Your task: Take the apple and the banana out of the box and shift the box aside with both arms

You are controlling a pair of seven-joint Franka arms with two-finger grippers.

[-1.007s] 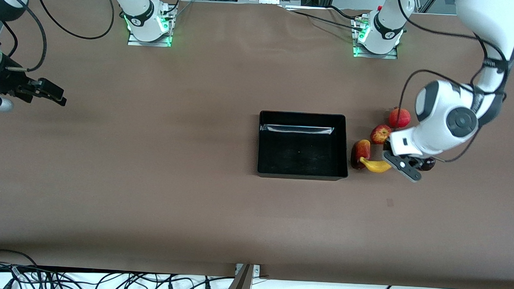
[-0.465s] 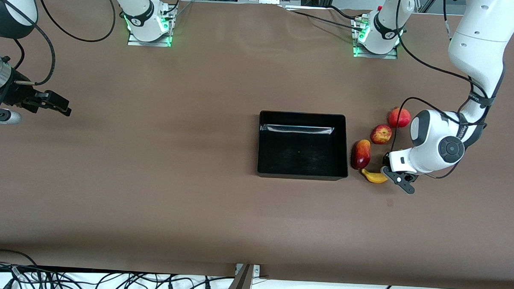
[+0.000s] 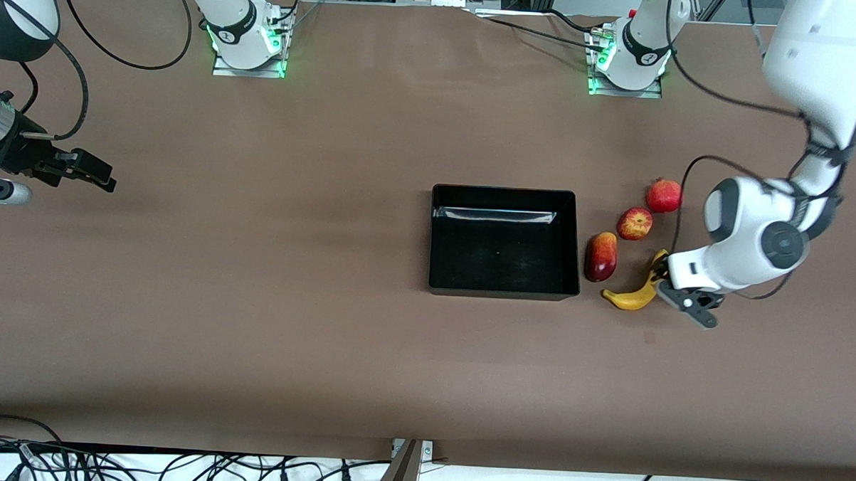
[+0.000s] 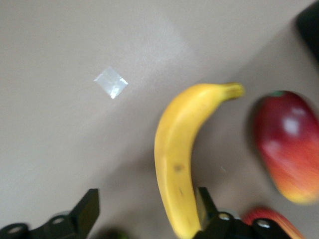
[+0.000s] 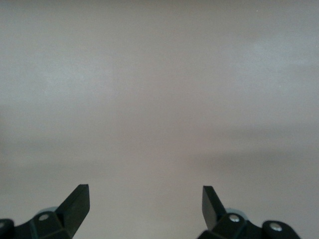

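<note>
While both grippers gape wide, the box (image 3: pixel 503 242) holds nothing and the banana (image 3: pixel 632 296) lies beside it.

1. No readable text, label, brand, number or sign appears in any view.
2. The dark bands around the arm bases (image 3: pixel 244 31) carry small white marks; these cannot be read.
3. The small pale square patch (image 4: pixel 110 82) on the table (image 3: pixel 255 298) is blank.
</note>
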